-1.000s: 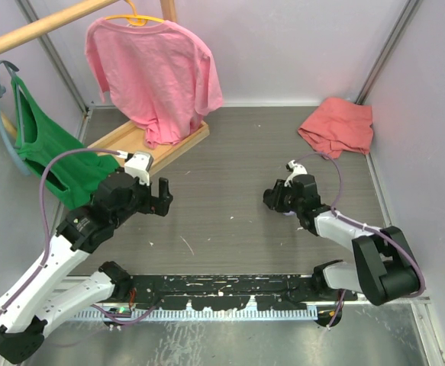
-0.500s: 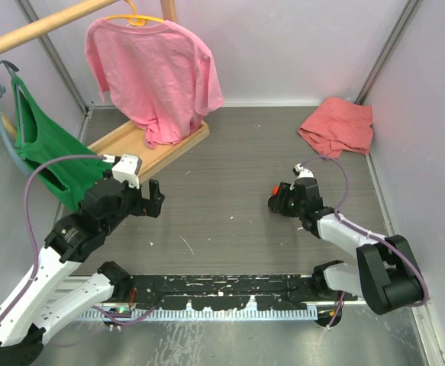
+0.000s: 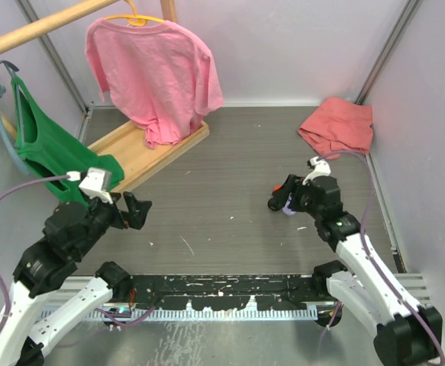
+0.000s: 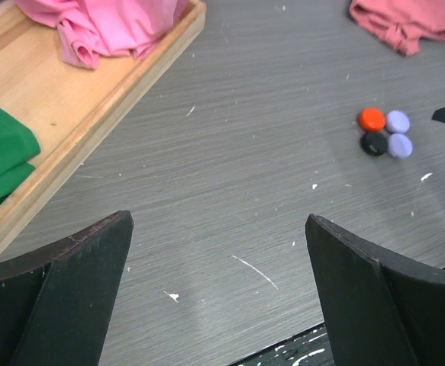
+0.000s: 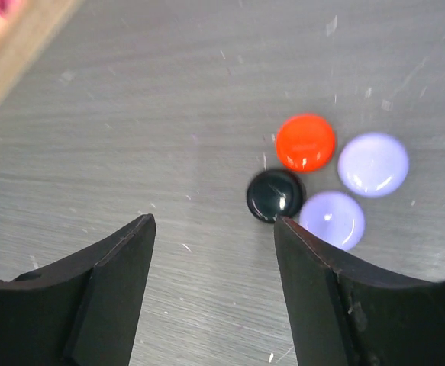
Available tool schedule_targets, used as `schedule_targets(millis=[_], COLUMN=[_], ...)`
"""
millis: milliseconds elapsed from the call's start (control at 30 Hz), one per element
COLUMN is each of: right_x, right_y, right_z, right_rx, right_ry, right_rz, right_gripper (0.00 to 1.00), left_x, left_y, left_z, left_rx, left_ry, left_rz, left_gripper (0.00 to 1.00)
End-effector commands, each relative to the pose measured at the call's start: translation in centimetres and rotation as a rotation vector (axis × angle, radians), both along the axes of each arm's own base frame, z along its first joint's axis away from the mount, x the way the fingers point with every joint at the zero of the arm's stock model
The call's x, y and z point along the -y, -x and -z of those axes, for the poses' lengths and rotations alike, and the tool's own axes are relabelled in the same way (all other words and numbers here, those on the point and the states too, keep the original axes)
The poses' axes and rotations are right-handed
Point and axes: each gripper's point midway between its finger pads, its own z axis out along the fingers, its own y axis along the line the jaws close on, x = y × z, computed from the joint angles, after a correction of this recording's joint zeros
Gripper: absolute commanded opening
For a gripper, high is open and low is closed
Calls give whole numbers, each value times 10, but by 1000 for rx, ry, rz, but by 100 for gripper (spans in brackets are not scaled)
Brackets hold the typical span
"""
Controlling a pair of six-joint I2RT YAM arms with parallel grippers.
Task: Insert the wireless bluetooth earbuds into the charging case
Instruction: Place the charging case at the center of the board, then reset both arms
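Earbuds (image 3: pixel 285 207) sit right of centre in the top view, a tight cluster on the grey table (image 3: pixel 230 152), partly hidden by my right gripper (image 3: pixel 292 192). I cannot judge how wide it stands from up here. My left gripper (image 3: pixel 130 210) hangs well apart at lower left.

In the left wrist view the cluster lies at upper right: an orange-red piece (image 4: pixel 372 119), a black piece (image 4: pixel 373 143), one lilac piece (image 4: pixel 398 121) and a second lilac piece (image 4: pixel 400 146). The left gripper (image 4: pixel 218 221) is spread wide with nothing in it.

In the right wrist view the right gripper (image 5: pixel 214 225) is parted and empty. The black piece (image 5: pixel 275 195) lies just beside the finger on the frame's right, and the others are packed against it.

They look hard, glossy, domed and very light, so I expect them to skid or squirt out under the pads. I would take one at a time, low across its widest part, starting with the black piece on the open side. I find no charging case in any view.
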Motion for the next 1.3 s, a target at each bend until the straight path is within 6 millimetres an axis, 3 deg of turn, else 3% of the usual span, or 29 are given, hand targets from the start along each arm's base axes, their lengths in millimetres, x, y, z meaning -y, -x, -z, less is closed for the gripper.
schedule_targets(millis=[0,100,167,333,433,567,700,900,1067,1267], right_x=[17,35,44,69,80,93,90,91,89,86], right_y=[4,19,31,62,78,91,98,89,87,87], right_z=[-91,-133,-158,-198,-210,-214,-210,-192,-191,-191], right_rx=[234,351,424,578,661,732,801,777,774,771], right_ry=[28,67,85,113,133,164,210,228,232,229], right_rz=[34,74,92,164,187,225,177,187,174,162], right_gripper=[71,80,100,99,100,99,99,100,99,99], left_x=[-23,-38,-47,-68,-77,-83,-81,-71,-76,-73], left_y=[22,34,42,54,58,57,51,41,40,39], left_z=[-25,-28,-30,-30,-28,-22,-11,-2,9,8], left_rx=[60,85,109,171,203,234,229,202,183,187], left_ry=[75,102,127,184,210,240,255,238,207,219], left_rz=[-52,-86,-109,-173,-200,-240,-259,-244,-273,-262], left_gripper=[98,98,98,98,98,98,98,98,98,98])
